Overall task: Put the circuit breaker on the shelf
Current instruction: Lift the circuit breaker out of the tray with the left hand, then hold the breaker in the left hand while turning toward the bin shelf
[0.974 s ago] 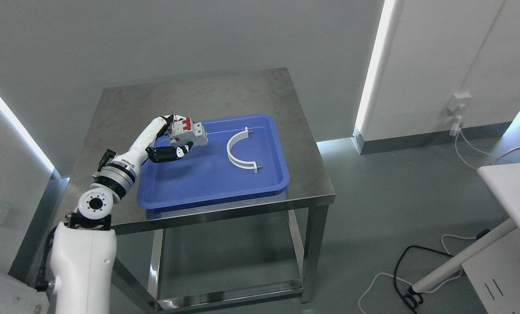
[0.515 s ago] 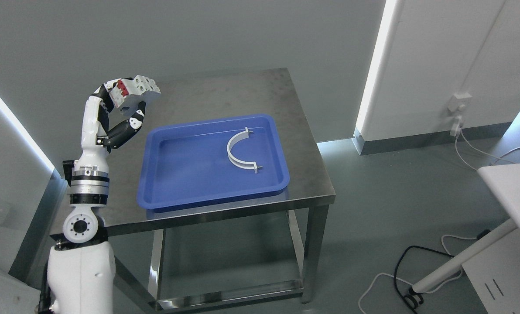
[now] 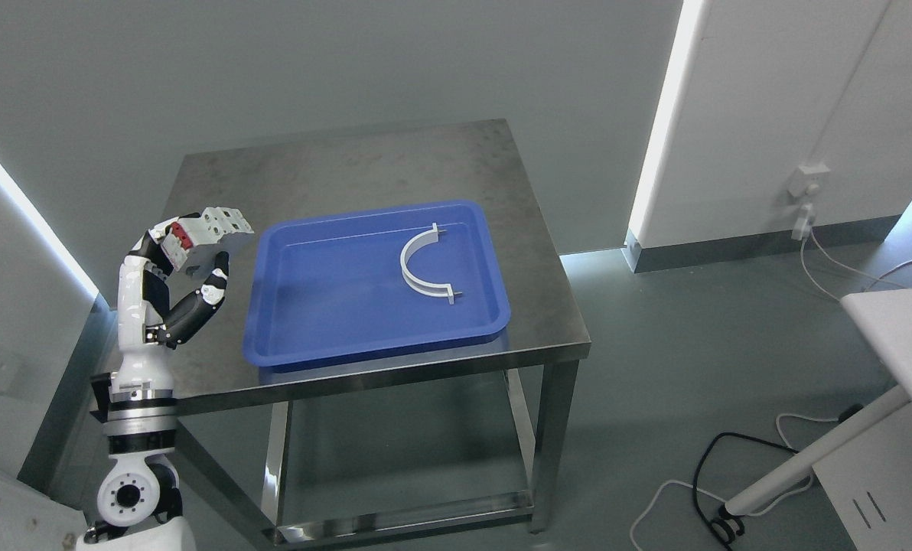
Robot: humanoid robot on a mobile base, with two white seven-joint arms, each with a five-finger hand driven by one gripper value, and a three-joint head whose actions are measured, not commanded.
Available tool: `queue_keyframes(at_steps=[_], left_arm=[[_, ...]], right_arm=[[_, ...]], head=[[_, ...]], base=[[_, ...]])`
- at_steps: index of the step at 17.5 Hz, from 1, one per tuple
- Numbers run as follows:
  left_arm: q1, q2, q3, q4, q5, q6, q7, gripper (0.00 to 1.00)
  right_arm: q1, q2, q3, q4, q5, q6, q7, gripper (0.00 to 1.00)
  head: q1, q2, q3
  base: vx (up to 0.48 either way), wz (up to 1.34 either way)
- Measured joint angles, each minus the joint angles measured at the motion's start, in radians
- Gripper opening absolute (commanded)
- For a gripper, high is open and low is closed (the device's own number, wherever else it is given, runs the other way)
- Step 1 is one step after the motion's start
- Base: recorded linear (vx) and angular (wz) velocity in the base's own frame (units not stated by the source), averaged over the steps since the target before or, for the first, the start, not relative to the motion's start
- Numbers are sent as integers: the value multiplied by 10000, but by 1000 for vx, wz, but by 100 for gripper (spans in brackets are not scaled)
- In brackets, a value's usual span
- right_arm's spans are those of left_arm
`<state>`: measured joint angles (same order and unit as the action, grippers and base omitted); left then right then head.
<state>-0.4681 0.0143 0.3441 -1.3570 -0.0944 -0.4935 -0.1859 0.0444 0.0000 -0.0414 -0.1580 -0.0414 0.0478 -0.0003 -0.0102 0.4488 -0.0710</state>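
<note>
The circuit breaker (image 3: pixel 205 236) sits clamped in the curled fingers of my left hand (image 3: pixel 174 285), raised above the bench's (image 3: pixel 349 164) left edge, with the blue tray (image 3: pixel 333 306) and its white curved bracket (image 3: pixel 419 264) lying farther across the bench.

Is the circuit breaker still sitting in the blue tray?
No, the circuit breaker is held up by the left robot hand, left of the blue tray.
</note>
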Motion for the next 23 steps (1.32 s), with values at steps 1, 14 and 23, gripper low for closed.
queue_keyframes(at_steps=[1, 14, 23], left_arm=[[92, -14, 12, -143, 28, 16, -9, 9], [628, -111, 183, -1480, 167, 299, -55, 9], [545, -131, 232, -2172, 186, 398, -292, 10]], right_arm=[[0, 0, 0, 0, 0, 0, 26, 100], [7, 0, 0, 0, 0, 0, -33, 100], [13, 0, 0, 1, 0, 1, -40, 100]], head=[[0, 0, 0], [0, 0, 0], [0, 0, 0]], base=[[-8, 16], [-222, 59], [-383, 553]])
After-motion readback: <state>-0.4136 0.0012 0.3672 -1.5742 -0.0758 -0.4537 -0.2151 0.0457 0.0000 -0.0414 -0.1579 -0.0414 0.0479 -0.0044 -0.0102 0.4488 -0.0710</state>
